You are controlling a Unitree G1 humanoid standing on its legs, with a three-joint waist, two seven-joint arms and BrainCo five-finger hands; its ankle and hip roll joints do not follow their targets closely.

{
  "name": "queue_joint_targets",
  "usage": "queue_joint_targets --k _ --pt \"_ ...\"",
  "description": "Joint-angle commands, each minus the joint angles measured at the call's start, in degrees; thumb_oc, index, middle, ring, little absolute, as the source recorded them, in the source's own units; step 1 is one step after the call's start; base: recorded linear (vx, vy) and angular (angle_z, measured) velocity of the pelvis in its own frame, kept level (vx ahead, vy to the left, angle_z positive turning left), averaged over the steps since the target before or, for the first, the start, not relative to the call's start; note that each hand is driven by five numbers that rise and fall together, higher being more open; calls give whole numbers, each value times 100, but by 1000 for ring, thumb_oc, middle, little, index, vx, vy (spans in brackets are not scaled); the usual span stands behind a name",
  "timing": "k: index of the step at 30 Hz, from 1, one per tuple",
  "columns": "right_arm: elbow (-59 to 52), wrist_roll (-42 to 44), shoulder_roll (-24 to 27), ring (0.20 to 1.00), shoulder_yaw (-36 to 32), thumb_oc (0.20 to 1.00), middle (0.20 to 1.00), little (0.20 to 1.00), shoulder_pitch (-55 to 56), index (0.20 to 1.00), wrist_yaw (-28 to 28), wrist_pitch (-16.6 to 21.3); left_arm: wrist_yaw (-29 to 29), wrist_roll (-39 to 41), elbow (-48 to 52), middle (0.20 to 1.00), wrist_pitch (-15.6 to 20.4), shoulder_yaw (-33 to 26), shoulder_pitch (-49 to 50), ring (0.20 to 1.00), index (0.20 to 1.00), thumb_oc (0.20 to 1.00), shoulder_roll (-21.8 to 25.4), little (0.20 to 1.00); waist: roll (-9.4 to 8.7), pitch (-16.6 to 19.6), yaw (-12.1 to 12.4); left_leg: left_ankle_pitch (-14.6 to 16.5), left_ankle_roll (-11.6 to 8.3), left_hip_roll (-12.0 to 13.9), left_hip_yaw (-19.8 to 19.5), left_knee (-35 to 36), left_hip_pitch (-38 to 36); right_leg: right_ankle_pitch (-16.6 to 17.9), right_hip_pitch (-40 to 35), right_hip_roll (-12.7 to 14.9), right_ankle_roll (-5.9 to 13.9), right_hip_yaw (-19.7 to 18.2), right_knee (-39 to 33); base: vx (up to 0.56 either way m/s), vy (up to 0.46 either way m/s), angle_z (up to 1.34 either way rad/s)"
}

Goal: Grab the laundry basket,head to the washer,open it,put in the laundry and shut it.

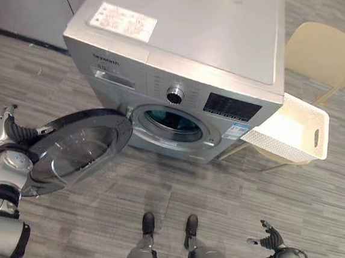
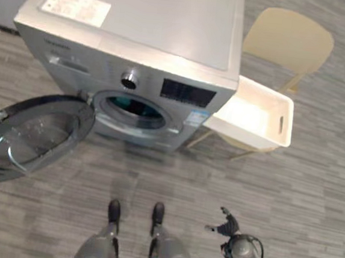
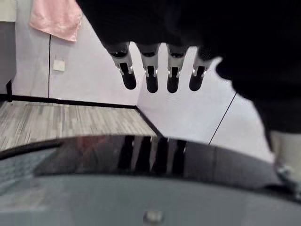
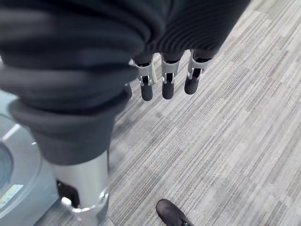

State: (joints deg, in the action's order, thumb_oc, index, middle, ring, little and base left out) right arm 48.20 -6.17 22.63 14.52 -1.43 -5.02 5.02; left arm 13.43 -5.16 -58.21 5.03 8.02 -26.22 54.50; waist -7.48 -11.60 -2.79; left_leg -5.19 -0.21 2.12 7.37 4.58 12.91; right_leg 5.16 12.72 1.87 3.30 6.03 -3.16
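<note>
The silver front-loading washer (image 1: 185, 57) stands open with teal laundry (image 1: 172, 122) inside its drum. Beside it the white plastic laundry basket (image 1: 293, 130) looks empty. The left hand (image 1: 2, 129), fingers (image 3: 150, 75) straight, is at the round glass door (image 1: 77, 148); the right hand (image 1: 271, 239) hangs relaxed.

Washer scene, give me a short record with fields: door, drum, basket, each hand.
washer: silver front loader on the grey plank floor
door: swung wide open to the robot's left
drum: opening uncovered, something teal visible inside
laundry basket: white, resting on a cream chair at the washer's right side, looks empty
left hand: at the open door's outer edge, fingers straight
right hand: low over the floor, fingers relaxed, holding nothing
</note>
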Motion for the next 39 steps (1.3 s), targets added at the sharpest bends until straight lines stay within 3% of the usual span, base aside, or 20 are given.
queue_joint_targets --k 1,2,3,9,10,14,20,23,24,28,31,35,39 --pt "-59 -40 54 1000 79 1000 1000 1000 -5 1000 -32 51 -320 234 412 1000 274 -212 573 1000 1000 1000 -493 1000 -15 167 151 536 42 -89 -96 -423 91 -245 -251 295 684 -155 351 21 17 -4" --pt "-50 -58 44 1000 71 1000 1000 1000 -27 1000 -32 37 -360 329 609 1000 295 -297 817 1000 1000 1000 -675 1000 2 166 188 547 48 -100 -99 -405 48 -265 -289 298 677 -143 355 40 26 6" --pt "-92 -207 49 1000 -1 1000 1000 1000 -10 1000 -54 -8 -444 515 1343 1000 386 -425 1476 1000 1000 1000 -1205 1000 62 184 282 572 60 -158 -114 -354 -99 -339 -383 302 647 -93 375 35 25 11" --pt "-422 -452 100 1000 -145 1000 1000 1000 144 1000 -22 -22 -670 697 2531 1000 479 -502 2414 1000 1000 1000 -1842 1000 172 236 365 583 76 -225 -148 -237 -373 -442 -551 315 605 -23 387 41 0 5" --pt "-457 -505 67 1000 -201 1000 1000 1000 184 1000 -21 -39 -778 968 2893 1000 501 -466 2685 1000 1000 1000 -2217 1000 215 255 381 574 77 -253 -180 -209 -457 -493 -621 319 581 18 393 38 -38 11" --pt "-560 -647 15 1000 -264 1000 1000 1000 251 1000 -7 -44 -1167 1219 3719 1000 510 -189 3161 1000 1000 1000 -2626 1000 304 294 388 588 88 -277 -223 -177 -639 -590 -764 318 530 44 406 36 -54 18" --pt "-581 -676 -34 1000 -202 1000 1000 1000 209 1000 -132 -60 -1402 1627 4163 1000 432 511 2871 1000 1000 1000 -3098 1000 401 258 240 650 96 -247 -170 -249 -741 -633 -797 291 473 -44 422 -6 -67 -2" --pt "-604 -630 -46 1000 -111 1000 1000 1000 165 1000 -216 -112 -1174 1665 3892 1000 409 790 2261 1000 1000 1000 -3336 1000 408 229 42 651 108 -201 -3 -264 -697 -600 -625 247 459 -218 462 -53 -14 -27" --pt "-602 -607 -8 1000 -31 1000 1000 1000 138 1000 -271 -137 -849 1579 3456 1000 390 917 1700 1000 1000 1000 -3449 1000 404 184 -108 654 119 -164 172 -240 -672 -573 -446 194 460 -393 517 -63 1 -54" --pt "-651 -581 155 1000 146 1000 1000 1000 21 1000 -321 -172 -269 1074 2522 1000 290 1032 558 1000 1000 1000 -3214 1000 363 113 -348 554 112 -99 382 -194 -429 -438 -23 79 462 -660 573 -101 22 -66" --pt "-860 -403 373 1000 268 1000 1000 1000 -37 1000 -342 -62 174 667 922 1000 187 1164 -1004 1000 1000 1000 -2385 1000 325 111 -598 377 76 -38 513 -69 -78 -210 368 19 498 -790 473 -73 -6 -70" --pt "-852 -308 361 1000 292 1000 1000 1000 -14 1000 -360 18 246 600 610 1000 228 1193 -1391 1000 1000 1000 -2112 1000 312 111 -632 325 41 -14 500 -53 24 -166 445 43 510 -766 410 -1 -20 -26" --pt "-775 -276 275 1000 235 1000 1000 1000 177 1000 -364 60 250 572 1190 1000 310 1077 -928 1000 1000 1000 -2179 1000 321 156 -560 326 8 -42 399 -22 -42 -212 323 85 495 -645 338 49 -27 2"
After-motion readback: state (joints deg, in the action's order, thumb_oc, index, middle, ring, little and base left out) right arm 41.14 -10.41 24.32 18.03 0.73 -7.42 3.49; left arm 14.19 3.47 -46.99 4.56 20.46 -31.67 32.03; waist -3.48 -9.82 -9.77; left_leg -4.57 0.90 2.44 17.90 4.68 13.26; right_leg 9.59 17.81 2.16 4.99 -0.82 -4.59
